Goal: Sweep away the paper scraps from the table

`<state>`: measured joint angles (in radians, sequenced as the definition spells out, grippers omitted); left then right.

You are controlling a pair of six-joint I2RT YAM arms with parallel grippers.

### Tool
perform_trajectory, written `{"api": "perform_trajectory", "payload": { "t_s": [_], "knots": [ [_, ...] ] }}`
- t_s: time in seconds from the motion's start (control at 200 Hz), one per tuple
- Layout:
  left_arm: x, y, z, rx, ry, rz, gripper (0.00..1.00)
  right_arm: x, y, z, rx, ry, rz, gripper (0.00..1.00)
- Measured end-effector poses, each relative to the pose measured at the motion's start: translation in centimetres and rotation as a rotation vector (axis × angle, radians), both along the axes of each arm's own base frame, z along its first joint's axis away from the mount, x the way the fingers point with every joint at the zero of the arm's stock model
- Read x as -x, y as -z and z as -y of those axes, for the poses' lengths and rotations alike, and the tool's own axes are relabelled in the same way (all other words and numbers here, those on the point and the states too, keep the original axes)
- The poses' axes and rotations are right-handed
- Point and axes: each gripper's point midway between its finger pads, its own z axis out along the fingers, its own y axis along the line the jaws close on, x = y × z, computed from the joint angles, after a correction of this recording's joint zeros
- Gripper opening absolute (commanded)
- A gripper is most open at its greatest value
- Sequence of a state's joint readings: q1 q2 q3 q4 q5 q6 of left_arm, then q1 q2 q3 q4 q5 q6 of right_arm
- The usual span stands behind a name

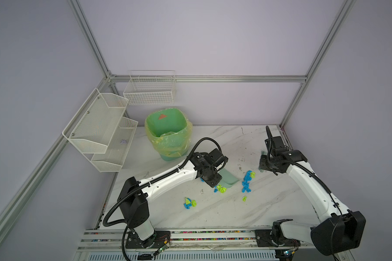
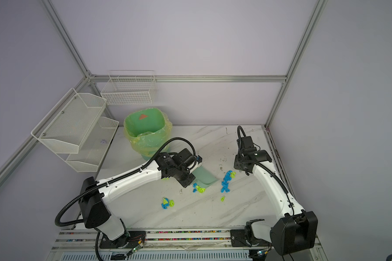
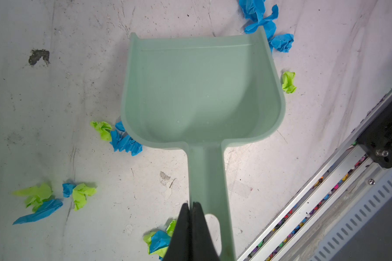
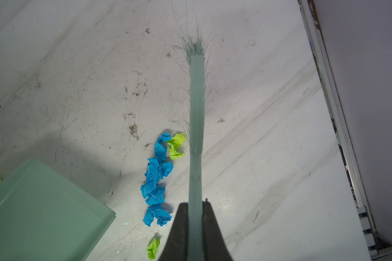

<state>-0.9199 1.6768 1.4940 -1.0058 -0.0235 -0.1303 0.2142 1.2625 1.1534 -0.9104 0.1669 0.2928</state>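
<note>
Left gripper [image 3: 191, 204] clenched on handle of pale green dustpan [image 3: 201, 90]; right gripper [image 4: 196, 203] clenched on matching brush [image 4: 197, 101]. Blue and yellow-green paper scraps [image 4: 156, 180] scattered on white marble table [image 1: 213, 214], around dustpan, beside brush.

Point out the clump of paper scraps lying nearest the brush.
The long mostly blue row capped by one yellow-green wad, lying right alongside the brush. The other clumps sit around the dustpan or farther off.
</note>
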Motion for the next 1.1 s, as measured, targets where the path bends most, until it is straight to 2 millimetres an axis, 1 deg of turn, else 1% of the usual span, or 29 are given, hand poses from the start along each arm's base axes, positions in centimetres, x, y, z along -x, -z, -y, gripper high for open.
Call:
{"api": "perform_trajectory", "payload": {
  "t_s": [0.105, 0.21, 0.36, 0.445, 0.57, 0.705, 0.79, 1.0, 1.095],
  "knots": [
    [0.2, 0.6, 0.2, -0.026, 0.029, 0.003, 0.00, 0.3, 0.6, 0.1, 0.003, 0.001, -0.016, 0.00],
    [0.9, 1.4, 0.7, -0.060, 0.076, 0.004, 0.00, 0.6, 1.0, 0.0, 0.005, 0.000, -0.030, 0.00],
    [1.8, 3.3, 1.4, -0.140, 0.143, -0.008, 0.00, 0.6, 1.1, -0.2, -0.001, -0.006, -0.032, 0.00],
    [1.8, 4.1, 1.8, -0.170, 0.164, -0.006, 0.00, 0.7, 1.1, -0.4, -0.003, -0.013, -0.034, 0.00],
    [1.4, 4.3, 2.0, -0.186, 0.172, 0.002, 0.00, 0.8, 1.2, -0.9, -0.010, -0.029, -0.037, 0.00],
    [0.9, 3.8, 2.4, -0.182, 0.175, 0.019, 0.00, 0.9, 1.4, -1.7, -0.021, -0.055, -0.047, 0.00],
    [0.7, 3.8, 2.7, -0.181, 0.174, 0.023, 0.00, 1.0, 1.8, -2.3, -0.027, -0.074, -0.057, 0.00],
    [0.5, 5.5, 3.3, -0.198, 0.179, 0.010, 0.00, 1.5, 2.4, -4.6, -0.083, -0.140, -0.079, 0.00],
    [0.3, 5.9, 3.7, -0.194, 0.179, 0.017, 0.00, 1.8, 2.7, -5.6, -0.106, -0.169, -0.084, 0.00]
  ]
}}
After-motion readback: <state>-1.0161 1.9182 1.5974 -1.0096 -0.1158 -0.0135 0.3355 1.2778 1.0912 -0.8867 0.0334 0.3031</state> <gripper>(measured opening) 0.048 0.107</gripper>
